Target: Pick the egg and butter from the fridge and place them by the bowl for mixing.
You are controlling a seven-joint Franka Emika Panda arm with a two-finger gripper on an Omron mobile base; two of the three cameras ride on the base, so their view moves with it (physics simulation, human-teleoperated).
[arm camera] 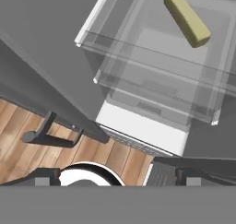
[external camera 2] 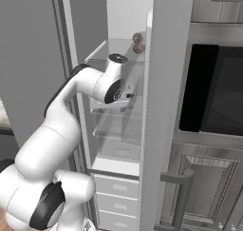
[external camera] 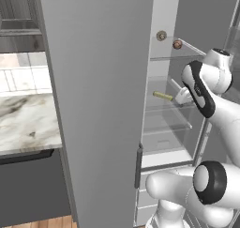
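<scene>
The fridge (external camera: 98, 105) is plain grey outside and light grey within, the butter (arm camera: 187, 17) in the hand view's upper right pale yellow-green, the egg (external camera: 177, 44) reddish-brown, the counter (external camera: 26, 121) at left veined white marble, the floor (arm camera: 120, 156) warm wood planks.

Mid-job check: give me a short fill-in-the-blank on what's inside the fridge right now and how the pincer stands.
1. The butter lies on a clear glass ____ inside the fridge.
2. The egg sits on the shelf ____ the one that holds the butter.
3. The pincer stands ____, holding nothing.
4. The round grey knob sits beside the ____.

Missing words: shelf; above; open; egg
</scene>
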